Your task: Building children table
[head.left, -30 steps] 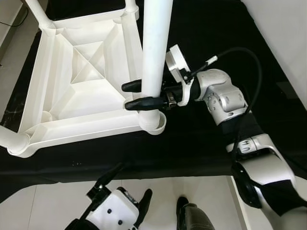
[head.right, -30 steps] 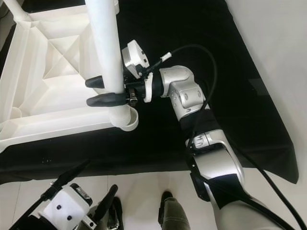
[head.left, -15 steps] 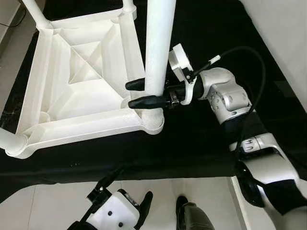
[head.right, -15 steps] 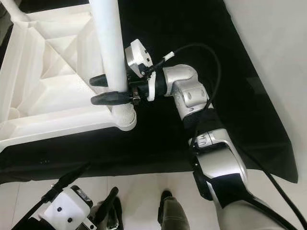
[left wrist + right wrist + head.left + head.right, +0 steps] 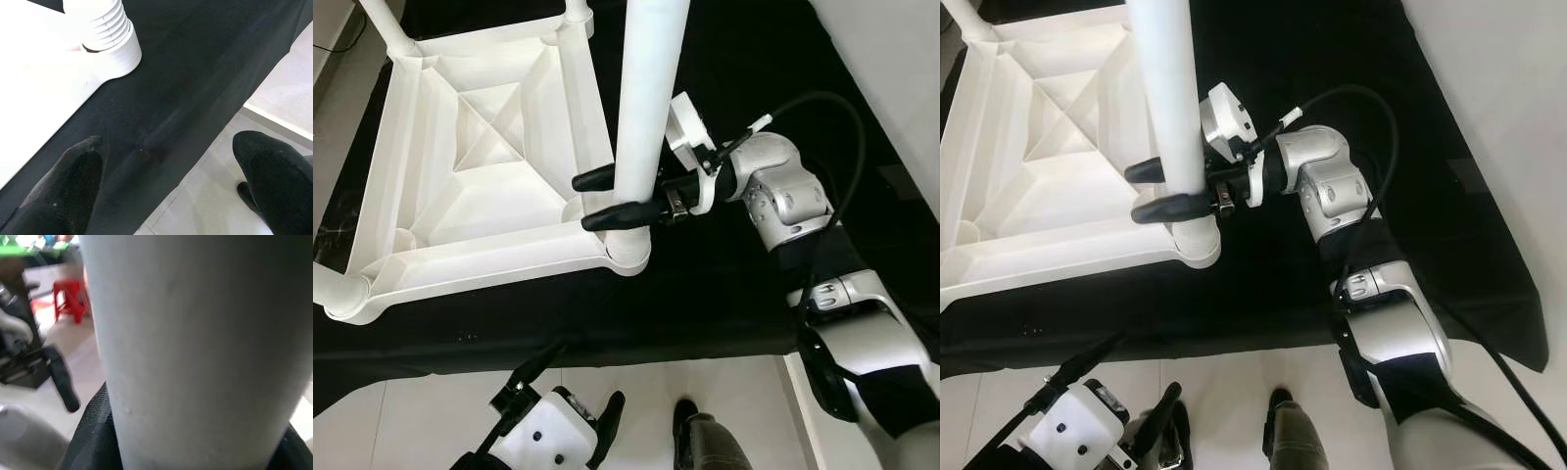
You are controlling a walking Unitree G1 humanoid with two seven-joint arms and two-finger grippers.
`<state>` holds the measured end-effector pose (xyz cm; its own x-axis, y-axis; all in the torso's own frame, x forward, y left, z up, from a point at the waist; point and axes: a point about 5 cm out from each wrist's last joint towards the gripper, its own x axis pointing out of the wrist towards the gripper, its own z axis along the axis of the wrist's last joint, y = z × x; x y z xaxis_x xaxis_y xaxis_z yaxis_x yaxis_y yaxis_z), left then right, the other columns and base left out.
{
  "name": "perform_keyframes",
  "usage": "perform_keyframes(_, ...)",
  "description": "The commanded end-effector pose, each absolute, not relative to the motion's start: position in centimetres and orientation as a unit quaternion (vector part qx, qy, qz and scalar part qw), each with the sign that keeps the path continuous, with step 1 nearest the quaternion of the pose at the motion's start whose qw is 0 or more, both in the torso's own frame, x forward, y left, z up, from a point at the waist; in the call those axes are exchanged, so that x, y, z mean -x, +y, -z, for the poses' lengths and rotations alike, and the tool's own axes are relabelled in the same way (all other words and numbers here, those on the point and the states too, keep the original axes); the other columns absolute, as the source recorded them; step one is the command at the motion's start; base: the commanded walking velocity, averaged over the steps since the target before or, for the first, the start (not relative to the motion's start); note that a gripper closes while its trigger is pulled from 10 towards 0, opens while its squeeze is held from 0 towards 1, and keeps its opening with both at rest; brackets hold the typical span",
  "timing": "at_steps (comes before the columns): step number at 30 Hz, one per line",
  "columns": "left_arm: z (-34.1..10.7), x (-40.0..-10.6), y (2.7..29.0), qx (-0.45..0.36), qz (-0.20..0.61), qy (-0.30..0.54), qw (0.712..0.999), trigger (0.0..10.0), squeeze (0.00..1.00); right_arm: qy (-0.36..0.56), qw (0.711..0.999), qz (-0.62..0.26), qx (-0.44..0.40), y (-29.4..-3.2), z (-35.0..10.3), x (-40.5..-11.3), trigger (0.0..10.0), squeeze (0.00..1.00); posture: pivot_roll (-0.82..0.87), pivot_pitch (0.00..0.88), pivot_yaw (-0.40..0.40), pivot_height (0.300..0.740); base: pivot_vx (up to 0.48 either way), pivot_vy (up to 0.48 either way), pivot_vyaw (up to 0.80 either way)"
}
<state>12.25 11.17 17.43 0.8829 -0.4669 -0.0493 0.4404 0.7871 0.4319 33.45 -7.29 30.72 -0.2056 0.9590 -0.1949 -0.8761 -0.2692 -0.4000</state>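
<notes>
- The left gripper hangs idle below the near edge of the black cloth, its fingers apart and empty; it gives the table no support, so any tipping falls to the other arm alone.
- The upside-down white table top lies on the cloth, its near right corner socket close to the cloth's near edge; a sideways push could slide the whole top on the cloth.
- The white table leg stands in that socket, leaning slightly; if it goes in crooked, the ribbed end may jam or sit only partly seated.
- The right gripper has its fingers clamped on the leg just above the socket; the smooth round tube could turn or slip in the grip under downward pressure.
</notes>
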Motion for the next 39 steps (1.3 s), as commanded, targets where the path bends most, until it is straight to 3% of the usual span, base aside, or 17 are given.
perform_keyframes(1,-17.4,-12.0,11.3,-0.229,0.243,-0.023,0.942,10.0,0.00,-0.053,0.569,-0.792,0.215,-7.2,-28.7,-33.1,10.0,0.00,0.08,0.377,0.044,0.740,0.000,0.000,0.00)
perform_keyframes(7,-17.3,-12.0,11.2,-0.228,0.243,-0.023,0.943,10.0,0.00,-0.035,0.555,-0.799,0.228,-6.5,-28.0,-32.8,10.0,0.00,0.08,0.372,0.044,0.740,0.000,0.000,0.00)
perform_keyframes(26,-17.4,-12.1,11.2,-0.228,0.241,-0.024,0.943,10.0,0.00,-0.013,0.567,-0.805,0.176,-6.5,-28.6,-33.2,10.0,0.00,0.07,0.378,0.044,0.740,0.000,0.000,0.00)
perform_keyframes(27,-17.4,-12.1,11.2,-0.228,0.241,-0.025,0.943,10.0,0.00,-0.008,0.607,-0.780,0.151,-5.7,-28.4,-34.1,10.0,0.00,0.07,0.380,0.041,0.740,0.000,0.000,0.00)
perform_keyframes(38,-17.4,-12.2,11.2,-0.228,0.239,-0.026,0.944,10.0,0.00,-0.014,0.674,-0.728,0.127,-5.1,-26.8,-34.6,10.0,0.00,0.07,0.384,0.040,0.740,0.000,0.000,0.00)
perform_keyframes(39,-17.4,-12.2,11.2,-0.228,0.239,-0.026,0.944,10.0,0.00,-0.016,0.692,-0.712,0.119,-5.2,-26.5,-34.5,10.0,0.00,0.07,0.384,0.037,0.740,0.000,0.000,0.00)
